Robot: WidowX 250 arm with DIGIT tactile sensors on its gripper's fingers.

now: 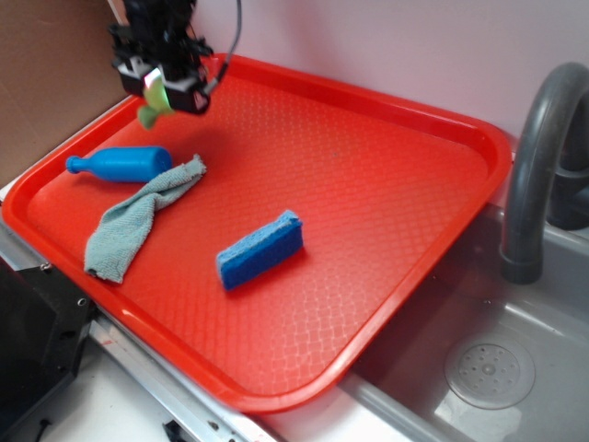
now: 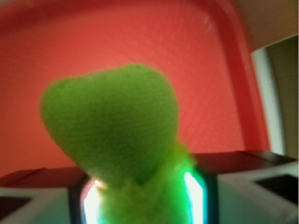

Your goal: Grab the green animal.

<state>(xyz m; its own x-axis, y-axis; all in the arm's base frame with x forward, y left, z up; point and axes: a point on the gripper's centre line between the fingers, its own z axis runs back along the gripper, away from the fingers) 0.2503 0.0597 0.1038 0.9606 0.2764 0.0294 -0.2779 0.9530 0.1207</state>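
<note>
Green animal [image 1: 153,103] plainly visible in end effector [image 1: 164,85] — wrist view blurred; faucet [image 1: 538,157] cut off.

A play-kitchen style robot test setup: a grey sink basin [image 1: 515,368] with a round drain [image 1: 489,375] and a curved grey faucet [image 1: 538,157] sat at the right, beside a red plastic tray [image 1: 368,184] holding a blue sponge [image 1: 260,250], a pale teal cloth [image 1: 138,221] and a blue bottle [image 1: 120,164]. A plain pale wall [image 1: 386,46] stood behind, and brown board [image 1: 46,83] at the left
</note>
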